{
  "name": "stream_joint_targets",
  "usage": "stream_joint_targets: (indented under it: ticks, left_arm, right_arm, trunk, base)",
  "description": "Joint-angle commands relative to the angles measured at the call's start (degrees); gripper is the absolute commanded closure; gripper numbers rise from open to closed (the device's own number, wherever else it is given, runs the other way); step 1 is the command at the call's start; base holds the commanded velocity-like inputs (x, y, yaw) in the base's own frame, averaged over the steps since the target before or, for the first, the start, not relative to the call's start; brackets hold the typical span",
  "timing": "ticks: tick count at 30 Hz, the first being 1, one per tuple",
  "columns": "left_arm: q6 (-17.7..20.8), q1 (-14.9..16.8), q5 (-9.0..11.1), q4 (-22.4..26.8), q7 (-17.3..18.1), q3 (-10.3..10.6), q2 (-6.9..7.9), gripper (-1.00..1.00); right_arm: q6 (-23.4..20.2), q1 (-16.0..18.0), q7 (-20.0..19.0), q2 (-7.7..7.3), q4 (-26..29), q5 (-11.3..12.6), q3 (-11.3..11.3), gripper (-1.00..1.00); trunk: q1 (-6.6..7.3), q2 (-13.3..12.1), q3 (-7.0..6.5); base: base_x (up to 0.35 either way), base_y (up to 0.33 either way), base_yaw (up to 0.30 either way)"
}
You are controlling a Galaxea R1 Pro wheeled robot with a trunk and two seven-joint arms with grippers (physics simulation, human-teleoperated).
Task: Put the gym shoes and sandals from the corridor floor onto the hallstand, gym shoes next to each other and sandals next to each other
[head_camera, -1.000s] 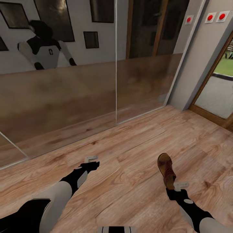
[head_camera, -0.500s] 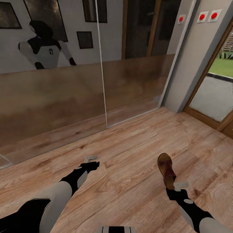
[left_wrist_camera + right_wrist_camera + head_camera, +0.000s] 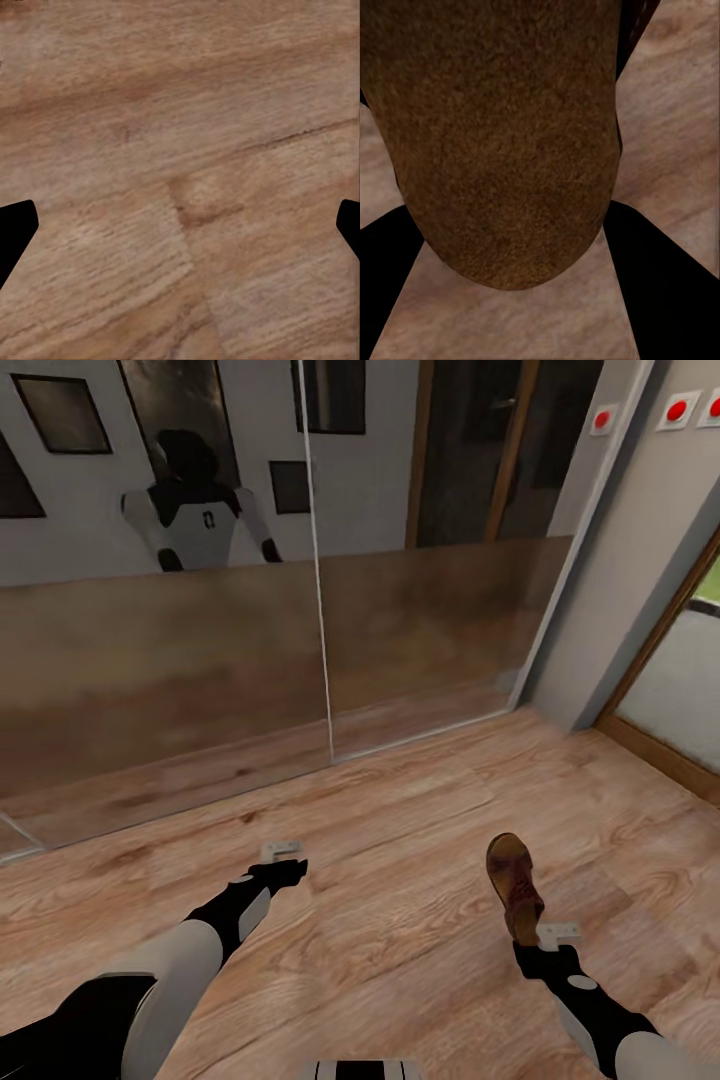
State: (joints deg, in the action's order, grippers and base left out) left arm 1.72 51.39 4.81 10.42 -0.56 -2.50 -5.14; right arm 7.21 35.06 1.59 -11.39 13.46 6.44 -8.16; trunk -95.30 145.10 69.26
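The right gripper (image 3: pixel 535 940) is clamped on the heel end of a brown sandal (image 3: pixel 514 884), which points away from the robot above the wood floor (image 3: pixel 400 860); from the head view it is hard to tell whether the sandal's far end touches the planks or hangs just clear of them. In the right wrist view the sandal (image 3: pixel 502 135) shows as a grainy brown underside, and its far end is cut off by the picture's edge; the two dark fingers (image 3: pixel 660 285) sit on either side of its rounded end, with bare floor (image 3: pixel 510 322) between them. The left gripper (image 3: pixel 283 865) hangs low over the floor with nothing in it; in the left wrist view its fingers (image 3: pixel 13 232) show as dark tips at the two opposite edges, spread wide apart over plain planks (image 3: pixel 180 172). Ahead stands a tall mirrored panel (image 3: pixel 200 640) that reflects the floor and, higher up, the robot's own white and black trunk (image 3: pixel 195 515). To the right a grey wall (image 3: pixel 640 560) carries red round buttons (image 3: pixel 678 408), partly cut off, and a wood-framed doorway (image 3: pixel 660 740) is cropped at the edge.
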Motion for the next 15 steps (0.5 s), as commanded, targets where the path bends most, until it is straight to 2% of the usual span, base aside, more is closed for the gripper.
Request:
stream_joint_targets:
  ticks: [1, 12, 15]
  left_arm:
    - [0.17, 0.03, 0.49, 0.01, -0.06, -0.22, -0.04, -1.0]
    - [0.14, 0.03, 0.54, 0.03, -0.14, -0.22, -0.04, -1.0]
    - [0.13, 0.03, 0.5, 0.03, -0.14, -0.22, -0.04, -1.0]
  right_arm:
    - [0.18, 0.01, 0.17, -0.01, -0.01, 0.6, -0.48, 1.0]
    - [0.18, 0.01, 0.18, 0.2, -0.01, 0.52, -0.53, 1.0]
    - [0.18, 0.01, 0.17, 0.22, -0.01, 0.51, -0.54, 1.0]
  trunk:
    - [0.0, 0.02, 0.01]
    - [0.0, 0.02, -0.37]
    - [0.0, 0.02, -0.46]
  base:
    - [0.136, -0.35, 0.296]
    - [0.089, -0.35, 0.299]
    - [0.017, -0.241, 0.3]
